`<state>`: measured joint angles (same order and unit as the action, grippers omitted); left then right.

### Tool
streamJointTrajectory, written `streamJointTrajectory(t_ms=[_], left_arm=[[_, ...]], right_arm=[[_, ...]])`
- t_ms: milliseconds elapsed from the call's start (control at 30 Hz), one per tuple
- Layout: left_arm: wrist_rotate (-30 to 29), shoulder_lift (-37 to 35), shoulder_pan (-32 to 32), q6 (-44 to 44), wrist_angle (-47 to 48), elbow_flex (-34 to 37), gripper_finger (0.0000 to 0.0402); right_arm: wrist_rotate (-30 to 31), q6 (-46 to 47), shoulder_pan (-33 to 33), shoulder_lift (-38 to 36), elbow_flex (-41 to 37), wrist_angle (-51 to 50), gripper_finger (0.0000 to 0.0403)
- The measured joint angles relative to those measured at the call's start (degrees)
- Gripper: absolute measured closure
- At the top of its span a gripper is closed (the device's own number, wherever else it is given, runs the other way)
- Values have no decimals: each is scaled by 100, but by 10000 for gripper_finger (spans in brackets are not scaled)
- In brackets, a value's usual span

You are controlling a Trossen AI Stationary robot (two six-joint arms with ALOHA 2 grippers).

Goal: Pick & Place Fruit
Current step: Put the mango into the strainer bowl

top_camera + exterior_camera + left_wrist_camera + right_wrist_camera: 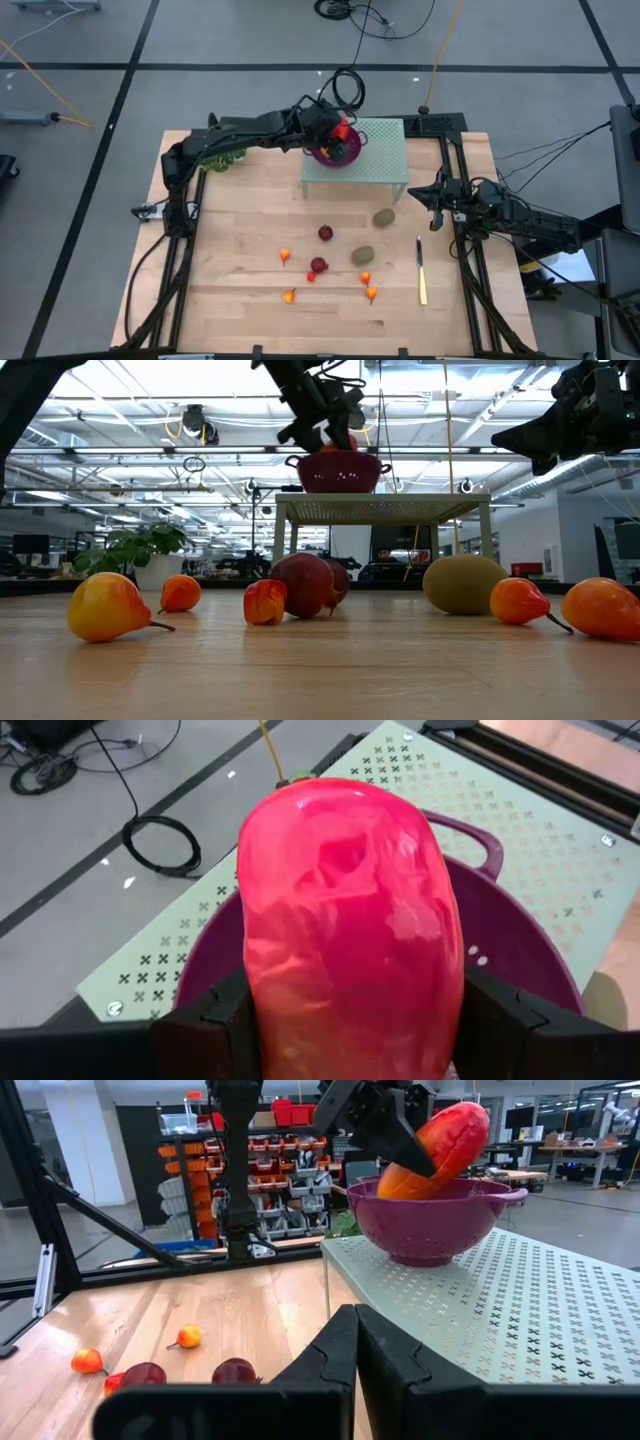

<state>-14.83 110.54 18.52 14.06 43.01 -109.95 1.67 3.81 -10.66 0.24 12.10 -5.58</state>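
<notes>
My left gripper (338,128) reaches over the purple colander bowl (347,156) on the pale green perforated stand (385,150), shut on the longish orange-red fruit (350,920). On the wooden table lie two brownish-green ovals (384,217) (363,256), two dark red balls (326,233) (318,265) and several tiny orange-red bits (285,256) (371,293). My right gripper (418,192) waits shut at the table's right side, touching nothing. My left gripper pinches the longish orange-red fruit between its two fingers (215,1020), which lie across its sides near one end (330,1030). The fingers come slanting down from the table's left. The fruit (440,1150) is tilted, its lower end dipping behind the bowl's rim (400,1188); whether it touches the bowl is hidden.
A slim yellowish knife (421,272) lies near the right arm's base. A leafy green sprig (222,158) sits under the left arm at the table's far left. The stand (380,510) rises on legs above the tabletop. Bare wood stretches along the near edge.
</notes>
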Motion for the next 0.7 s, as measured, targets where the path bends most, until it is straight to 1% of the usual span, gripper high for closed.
streamJointTrajectory(t_ms=[200,333,567,700], left_arm=[[-11,0,-68,0,43,0,176],[118,0,-87,-5,103,2,176],[149,0,-113,-33,89,2,176],[144,-2,-108,-166,91,2,176]], right_arm=[[0,0,0,-1,0,-2,403],[0,0,0,0,0,-2,403],[0,0,-1,1,0,-2,403],[0,0,0,1,0,-1,403]])
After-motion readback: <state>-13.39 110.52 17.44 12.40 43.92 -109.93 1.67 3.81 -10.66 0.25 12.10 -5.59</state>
